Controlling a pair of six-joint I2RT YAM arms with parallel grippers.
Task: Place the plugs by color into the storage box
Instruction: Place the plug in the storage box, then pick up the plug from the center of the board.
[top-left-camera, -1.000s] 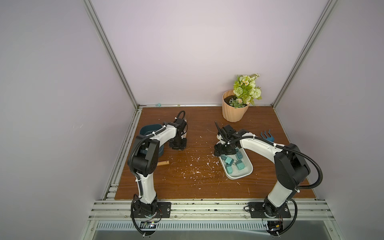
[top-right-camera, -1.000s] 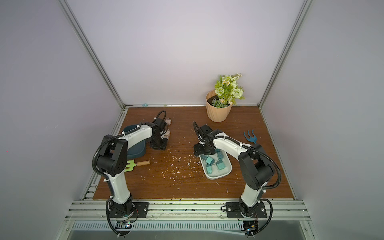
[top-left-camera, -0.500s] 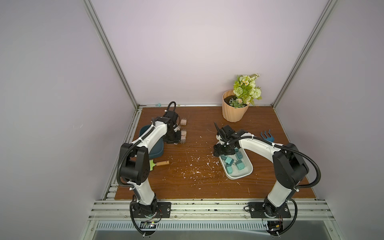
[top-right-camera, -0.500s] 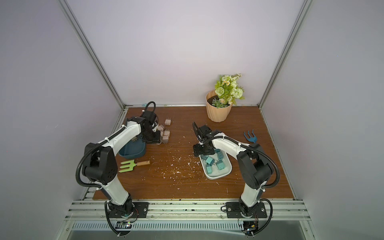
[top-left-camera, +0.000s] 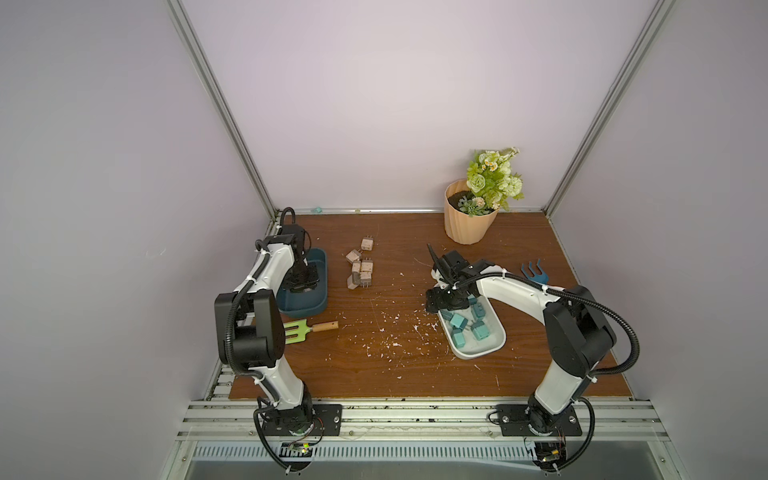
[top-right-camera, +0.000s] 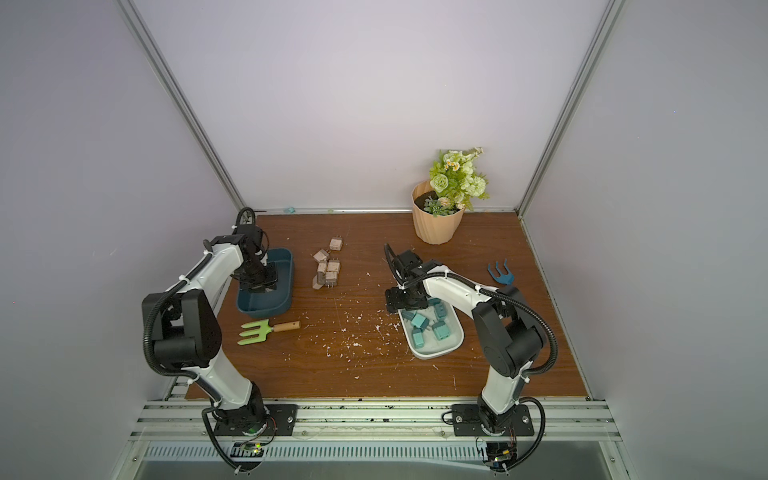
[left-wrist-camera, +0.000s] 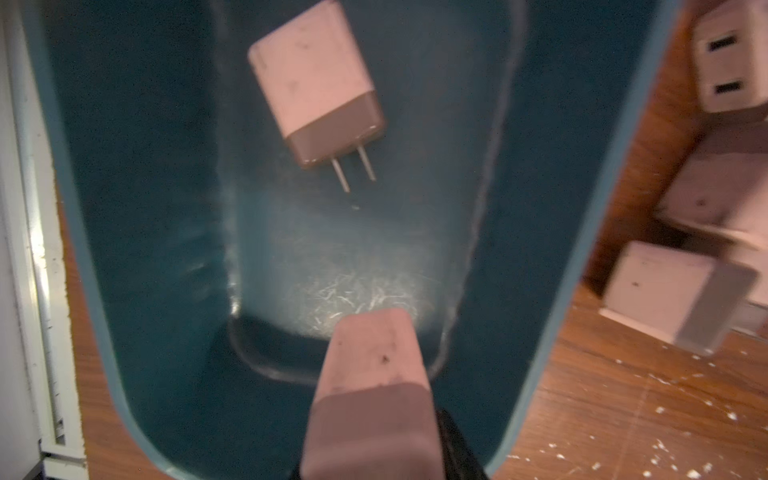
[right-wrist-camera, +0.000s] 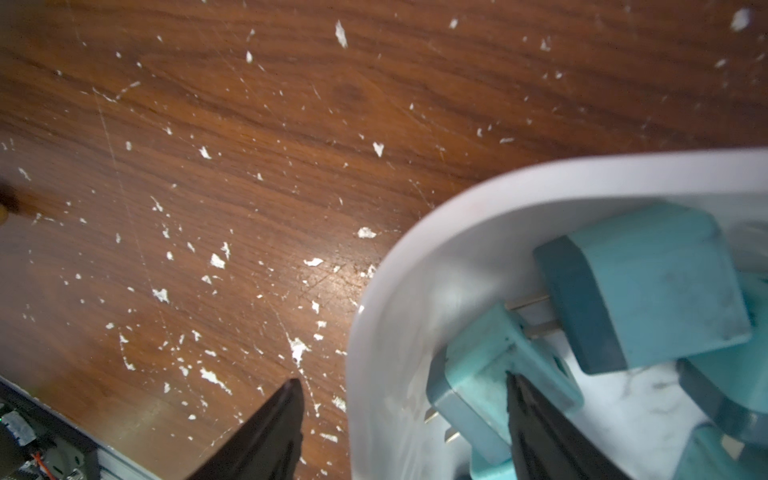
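**Ana:** Since the left gripper (top-left-camera: 300, 283) hangs over the dark teal bin (top-left-camera: 323, 266) at the left edge of the table (top-left-camera: 415, 374), what is it carrying?

**Ben:** It is carrying 1 tan plug (left-wrist-camera: 370, 386), clamped between its jaws and tipped toward the bin floor. Another tan plug (left-wrist-camera: 316, 79) already lies flat in there with its 2 metal prongs showing. I judge this bin is where tan goes, so a drop comes next.

**Ana:** And the other tan ones?

**Ben:** The loose tan plugs (top-left-camera: 360, 269) sit in a cluster on bare wood just beside the bin, toward the back edge. They are blocky and matte, with rounded corners and a darker band at the prong end.

**Ana:** What about the right gripper (right-wrist-camera: 401, 419)?

**Ben:** Its jaws are apart and hold nothing. 1 finger is outside the white tray (right-wrist-camera: 415, 249) and the other is inside, over a teal plug (right-wrist-camera: 490, 374). I cannot tell whether it touches.

**Ana:** What is in the tray?

**Ben:** It holds teal plugs (top-left-camera: 458, 321) of the same cube shape, piled at angles. The tray wall is smooth, the bin floor is scuffed, and white flecks (right-wrist-camera: 216, 261) litter the scratched wood.
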